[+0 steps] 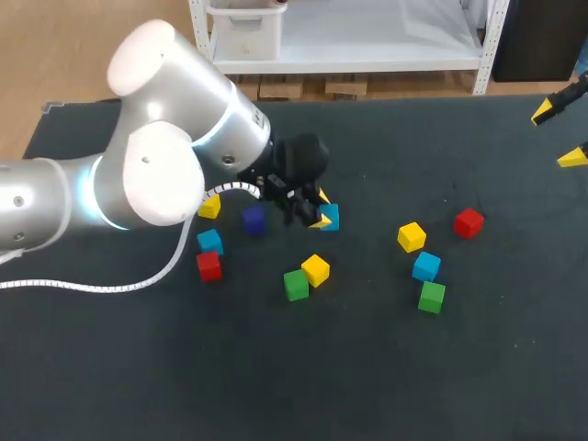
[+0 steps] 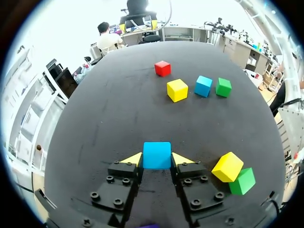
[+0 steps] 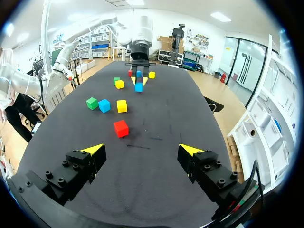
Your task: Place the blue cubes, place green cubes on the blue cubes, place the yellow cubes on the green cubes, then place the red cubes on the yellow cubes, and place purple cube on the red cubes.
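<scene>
Between the yellow tips of the left gripper [image 2: 156, 159], near the middle of the dark table [image 1: 367, 386], a small blue cube [image 2: 156, 155] is pinched from both sides, with the fingers set narrow against it. In the head view a dark purple cube [image 1: 254, 219] lies at 9 o'clock from it, and a yellow cube [image 1: 315, 269] sits just beside a green cube [image 1: 295, 285] at 6 o'clock. At 2 o'clock, well apart by the table's far edge, the right gripper [image 1: 558, 135] hangs with its fingers spread wide.

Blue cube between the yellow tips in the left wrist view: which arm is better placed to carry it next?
Left. The left jaws meet the blue cube from both sides, seemingly touching it. The right jaws stand open and empty at the table edge, far from it.
</scene>
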You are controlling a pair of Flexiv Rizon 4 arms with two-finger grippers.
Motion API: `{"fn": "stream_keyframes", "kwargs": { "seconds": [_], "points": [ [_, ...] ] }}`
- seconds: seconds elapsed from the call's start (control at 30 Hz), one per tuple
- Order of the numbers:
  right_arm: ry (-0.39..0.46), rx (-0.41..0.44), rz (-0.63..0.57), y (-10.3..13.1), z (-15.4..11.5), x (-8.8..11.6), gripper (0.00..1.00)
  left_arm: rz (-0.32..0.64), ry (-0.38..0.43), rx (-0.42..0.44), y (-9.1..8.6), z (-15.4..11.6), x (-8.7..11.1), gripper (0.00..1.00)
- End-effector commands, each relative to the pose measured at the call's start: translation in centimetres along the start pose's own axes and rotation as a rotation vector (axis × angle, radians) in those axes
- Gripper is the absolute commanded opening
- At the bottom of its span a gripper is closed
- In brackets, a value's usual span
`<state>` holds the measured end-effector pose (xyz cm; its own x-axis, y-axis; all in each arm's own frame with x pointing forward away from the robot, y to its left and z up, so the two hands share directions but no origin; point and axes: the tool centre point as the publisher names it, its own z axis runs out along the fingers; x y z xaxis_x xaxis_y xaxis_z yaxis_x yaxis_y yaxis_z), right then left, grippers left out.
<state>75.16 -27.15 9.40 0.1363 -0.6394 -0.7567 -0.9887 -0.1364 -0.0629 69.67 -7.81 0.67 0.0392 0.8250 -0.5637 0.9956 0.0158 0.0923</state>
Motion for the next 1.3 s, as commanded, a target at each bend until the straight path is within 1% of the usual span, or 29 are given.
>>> {"fn": "stream_keyframes", "kwargs": {
  "seconds": [0.03,0.37,0.73,0.77,0.83,0.93,1.0,1.13,1.2,1.3],
  "points": [
    [0.001,0.004,-0.001,0.17,0.03,-0.07,1.00,0.000,0.001,0.004,0.22,0.33,0.14,0.00],
    [0.001,0.004,-0.001,0.17,0.03,-0.07,1.00,-0.001,0.010,0.004,0.67,0.28,0.40,0.00],
    [0.001,0.004,-0.001,0.17,0.03,-0.07,1.00,0.009,0.011,0.015,0.62,0.49,0.24,0.00],
    [0.001,0.004,-0.001,0.17,0.03,-0.07,1.00,0.009,0.011,0.016,0.61,0.50,0.24,0.02],
    [0.001,0.004,-0.001,0.17,0.03,-0.07,1.00,0.007,0.010,0.018,0.58,0.50,0.25,0.03],
    [0.001,0.004,-0.001,0.17,0.03,-0.07,1.00,0.002,0.012,0.019,0.51,0.49,0.37,0.06],
    [0.001,0.004,-0.001,0.17,0.03,-0.07,1.00,0.000,0.013,0.020,0.45,0.51,0.43,0.14],
    [0.001,0.004,-0.001,0.17,0.03,-0.07,1.00,0.000,0.017,0.022,0.59,0.58,0.49,0.19],
    [0.001,0.004,-0.001,0.17,0.03,-0.07,1.00,0.001,0.019,0.022,0.69,0.57,0.49,0.30],
    [0.001,0.004,-0.001,0.17,0.03,-0.07,1.00,0.002,0.018,0.020,0.74,0.59,0.49,0.29]
  ]
}}
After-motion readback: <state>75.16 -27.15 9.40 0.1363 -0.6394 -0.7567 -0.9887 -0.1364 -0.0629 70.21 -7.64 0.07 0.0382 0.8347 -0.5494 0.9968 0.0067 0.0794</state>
